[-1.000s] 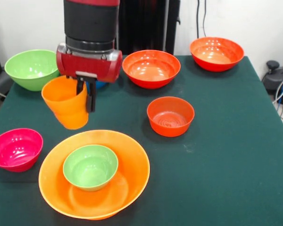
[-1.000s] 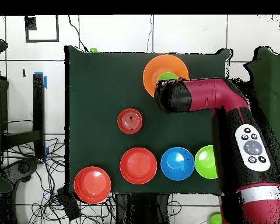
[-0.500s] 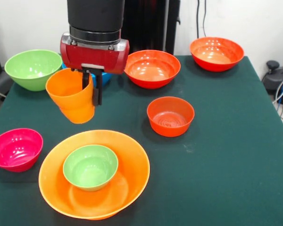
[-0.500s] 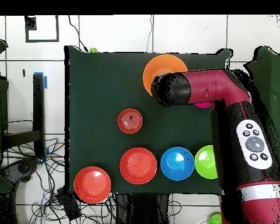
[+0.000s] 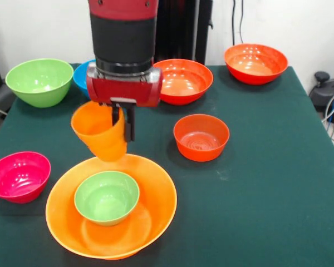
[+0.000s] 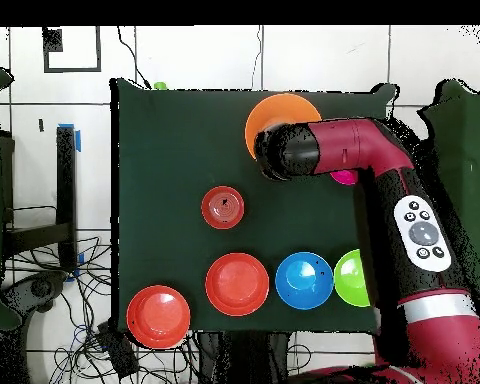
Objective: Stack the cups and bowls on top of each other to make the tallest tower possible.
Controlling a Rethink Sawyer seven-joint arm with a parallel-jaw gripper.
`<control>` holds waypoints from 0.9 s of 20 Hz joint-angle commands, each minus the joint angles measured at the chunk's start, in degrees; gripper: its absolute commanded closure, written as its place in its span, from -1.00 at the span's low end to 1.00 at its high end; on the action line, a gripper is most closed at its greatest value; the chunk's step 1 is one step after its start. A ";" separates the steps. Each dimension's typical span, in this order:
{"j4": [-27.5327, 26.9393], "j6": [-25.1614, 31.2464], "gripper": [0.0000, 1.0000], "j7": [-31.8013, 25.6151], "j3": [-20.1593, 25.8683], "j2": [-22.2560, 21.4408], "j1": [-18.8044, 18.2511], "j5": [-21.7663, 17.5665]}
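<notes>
My gripper (image 5: 122, 124) is shut on the rim of the orange cup (image 5: 102, 139), one finger inside and one outside. The cup hangs tilted in the air, its base just above the far rim of the largest orange bowl (image 5: 156, 194). A small green bowl (image 5: 106, 196) sits inside that orange bowl, forming the tower's base. In the overhead view the arm's wrist (image 6: 286, 153) covers the cup and most of the orange bowl (image 6: 269, 108).
A small red-orange bowl (image 5: 201, 137) stands right of the cup. Two larger red-orange bowls (image 5: 181, 80) (image 5: 255, 63), a blue bowl (image 5: 82, 75) and a big green bowl (image 5: 38, 81) line the far side. A pink bowl (image 5: 18, 176) sits at the near left.
The arm has carried the orange cup a little rightward in the front view, still over the far rim of the large orange bowl. The grip is unchanged.
</notes>
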 commanded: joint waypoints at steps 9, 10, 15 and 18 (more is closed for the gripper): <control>-3.31 -4.93 1.00 -9.11 -1.27 9.66 2.74 -9.15; -3.36 -5.29 1.00 -7.98 -2.33 9.17 3.74 -10.60; -6.05 -6.78 1.00 -8.35 -4.06 8.21 5.95 -15.57; -7.52 -7.48 1.00 -9.67 -3.31 7.79 5.82 -16.75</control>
